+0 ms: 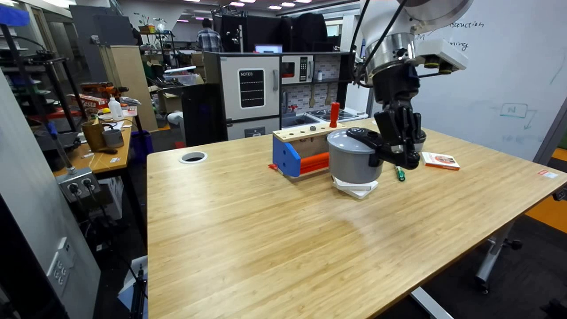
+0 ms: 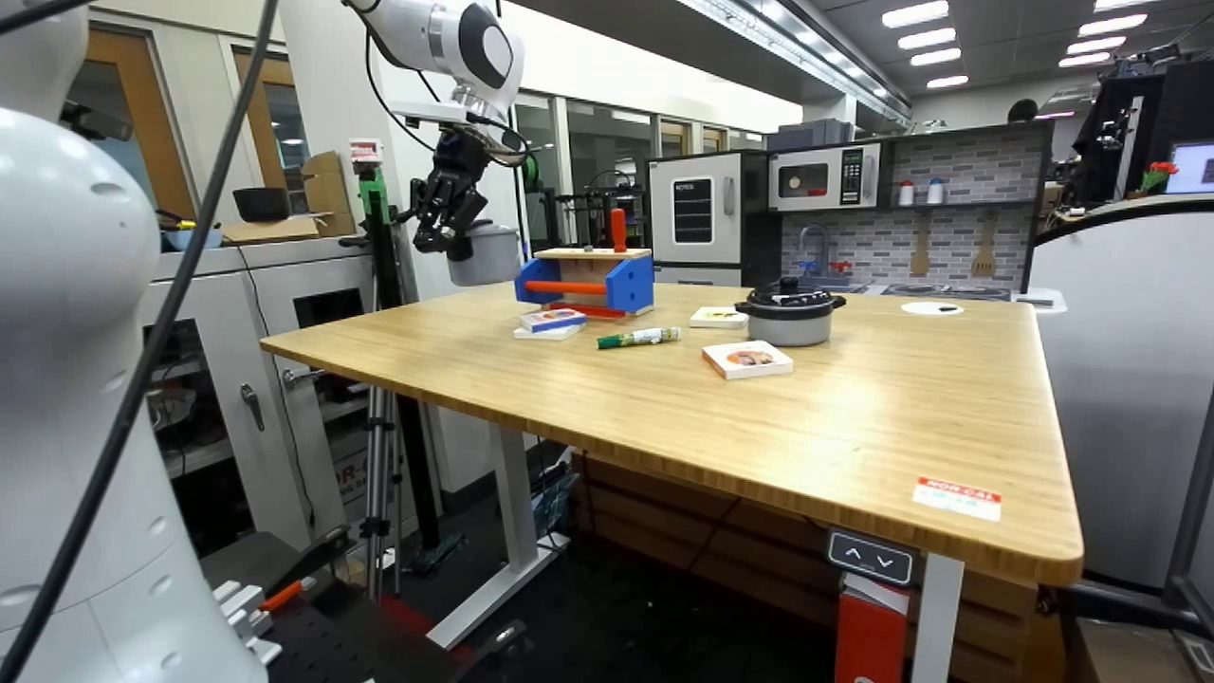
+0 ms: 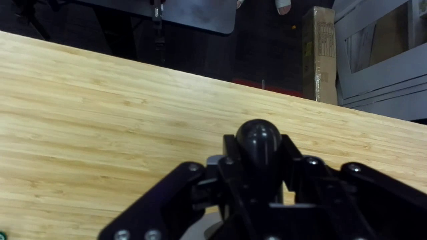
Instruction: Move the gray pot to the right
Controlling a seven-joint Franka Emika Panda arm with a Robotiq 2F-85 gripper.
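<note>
The gray pot [image 1: 352, 163] has a gray lid and a long black handle. It hangs in the air above the table, upright, in both exterior views [image 2: 487, 256]. My gripper [image 1: 409, 155] is shut on the pot's black handle, with the handle between its two fingers. In the wrist view the rounded handle end [image 3: 259, 141] sticks out between the fingertips. Only a sliver of the pot's gray body [image 3: 198, 230] shows there, behind the fingers. In an exterior view the gripper [image 2: 438, 228] is beside the pot, with the pot away from the small boxes.
A blue-orange toy box [image 2: 586, 285] with an upright red peg stands on the table [image 2: 854, 417]. Small flat boxes [image 2: 747, 360], a green marker [image 2: 637, 338] and a black-lidded second pot [image 2: 789, 318] stand nearby. The table has a round cable hole [image 1: 193, 157].
</note>
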